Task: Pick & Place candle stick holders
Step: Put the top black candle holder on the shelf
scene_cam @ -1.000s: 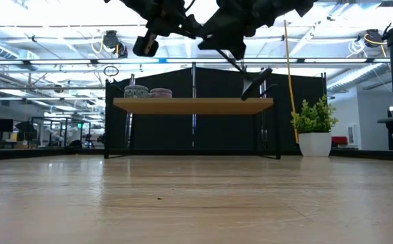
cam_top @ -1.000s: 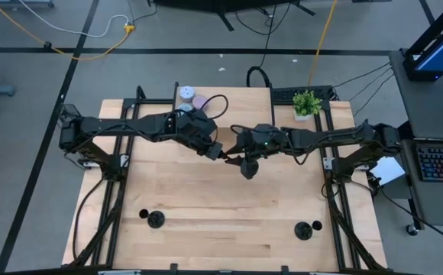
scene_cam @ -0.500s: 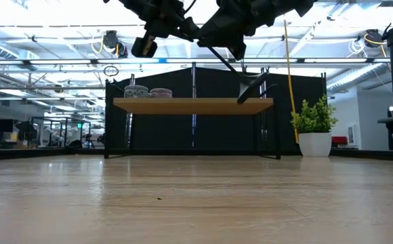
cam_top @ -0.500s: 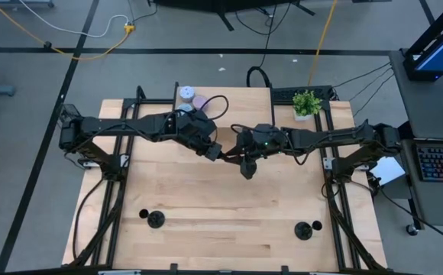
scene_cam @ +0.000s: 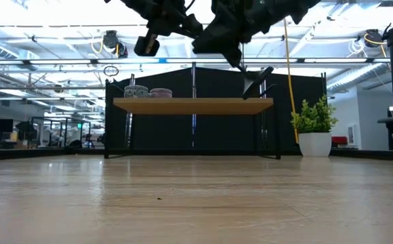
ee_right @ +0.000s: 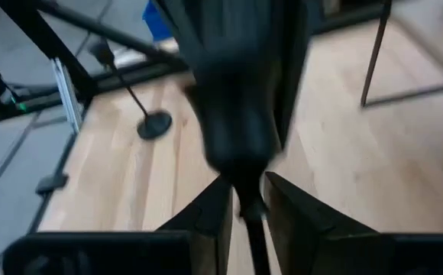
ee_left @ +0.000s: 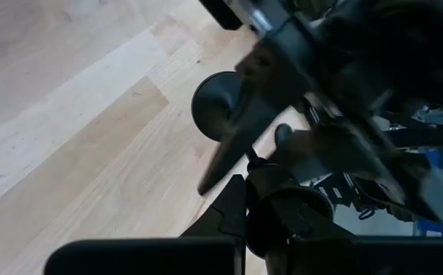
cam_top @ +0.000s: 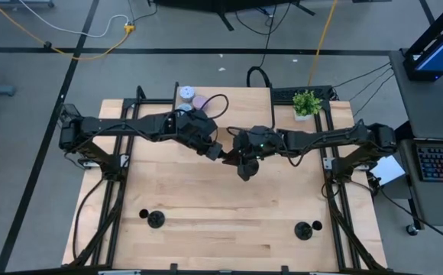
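A pale wooden table [cam_top: 206,198] stands on grey floor in a workshop hall. Three candle stick holders: one [cam_top: 156,219] well below-left of the left gripper [cam_top: 220,152], whose fingers are closed on a second holder's [scene_cam: 256,80] end. The right gripper [cam_top: 237,154], narrow, is still closing around its stem. A third [cam_top: 304,229] sits well below-right.

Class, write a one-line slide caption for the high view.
Both arms meet mid-air above the table, handing over a holder; two more holders stand near the front edge.
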### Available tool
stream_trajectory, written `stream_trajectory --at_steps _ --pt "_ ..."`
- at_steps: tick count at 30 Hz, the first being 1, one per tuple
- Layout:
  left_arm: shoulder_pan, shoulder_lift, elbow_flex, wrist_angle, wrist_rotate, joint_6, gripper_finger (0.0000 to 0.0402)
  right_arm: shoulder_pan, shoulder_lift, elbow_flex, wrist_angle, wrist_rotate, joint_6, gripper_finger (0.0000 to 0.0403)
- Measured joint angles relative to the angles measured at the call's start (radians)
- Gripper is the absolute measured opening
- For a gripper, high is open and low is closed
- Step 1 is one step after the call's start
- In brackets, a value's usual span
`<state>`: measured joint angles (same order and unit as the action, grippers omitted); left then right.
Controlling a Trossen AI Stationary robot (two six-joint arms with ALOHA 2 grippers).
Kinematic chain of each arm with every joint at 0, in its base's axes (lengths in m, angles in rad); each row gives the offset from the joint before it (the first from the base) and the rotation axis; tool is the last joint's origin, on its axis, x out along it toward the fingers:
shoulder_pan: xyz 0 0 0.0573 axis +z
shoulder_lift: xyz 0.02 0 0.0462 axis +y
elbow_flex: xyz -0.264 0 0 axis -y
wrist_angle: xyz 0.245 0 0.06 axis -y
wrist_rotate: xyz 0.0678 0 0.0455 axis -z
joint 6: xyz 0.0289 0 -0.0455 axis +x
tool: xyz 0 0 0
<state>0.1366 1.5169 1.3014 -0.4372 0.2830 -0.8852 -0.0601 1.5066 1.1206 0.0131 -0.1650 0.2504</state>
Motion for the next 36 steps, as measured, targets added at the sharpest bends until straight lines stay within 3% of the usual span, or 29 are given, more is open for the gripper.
stream_trajectory --at_steps 11,25,36 --pt "-0.002 -0.002 0.001 -0.019 0.001 0.004 0.0012 -0.016 -0.009 0.001 0.019 -0.027 0.004 0.0029" --pt "-0.002 -0.002 0.001 -0.028 0.002 0.012 0.0014 -0.016 -0.008 0.001 0.019 -0.026 0.006 0.0023" --pt "-0.002 -0.001 0.000 -0.007 -0.024 0.024 0.0087 -0.018 -0.010 0.001 0.019 -0.023 0.010 0.0022"
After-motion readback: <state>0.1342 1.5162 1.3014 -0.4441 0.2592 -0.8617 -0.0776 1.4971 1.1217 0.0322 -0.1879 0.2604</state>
